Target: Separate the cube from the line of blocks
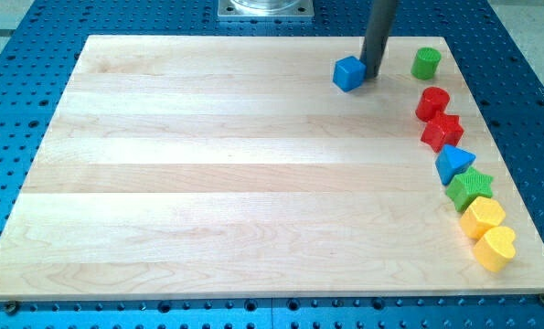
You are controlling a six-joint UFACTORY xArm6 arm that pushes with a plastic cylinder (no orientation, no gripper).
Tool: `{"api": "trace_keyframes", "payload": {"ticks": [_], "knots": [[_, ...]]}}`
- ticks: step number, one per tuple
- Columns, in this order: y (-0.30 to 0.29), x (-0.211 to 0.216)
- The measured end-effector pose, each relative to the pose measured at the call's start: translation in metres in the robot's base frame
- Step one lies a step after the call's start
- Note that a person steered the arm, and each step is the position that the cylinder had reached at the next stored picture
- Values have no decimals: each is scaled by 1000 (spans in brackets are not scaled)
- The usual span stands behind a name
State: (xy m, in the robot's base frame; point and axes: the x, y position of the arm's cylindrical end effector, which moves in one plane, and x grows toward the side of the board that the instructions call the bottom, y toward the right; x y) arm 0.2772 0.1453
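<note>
- My tip (373, 73) stands near the view's top edge of the bench (208, 183), right against the view's right side of the blue cube (348, 73).
- I carry no jaws, only a straight dark rod, so nothing is gripped; the rod merely meets the cube's side.
- The blue cube sits apart from the other blocks, towards the view's left of them.
- The line runs down the view's right side: green cylinder (426, 63) at the top, then red cylinder (432, 102), red star (442, 132), blue triangle (453, 163), green star (470, 187), yellow hexagon (483, 217), yellow heart (496, 248).
- From the red cylinder downward, neighbouring blocks look touching or just beside each other.
</note>
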Motion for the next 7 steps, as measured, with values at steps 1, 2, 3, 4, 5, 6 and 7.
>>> {"api": "trace_keyframes", "payload": {"ticks": [1, 2, 3, 4, 5, 6, 7], "knots": [[0, -5], [0, -6], [0, -8], [2, -10], [15, -11], [13, -10], [-26, 15]]}}
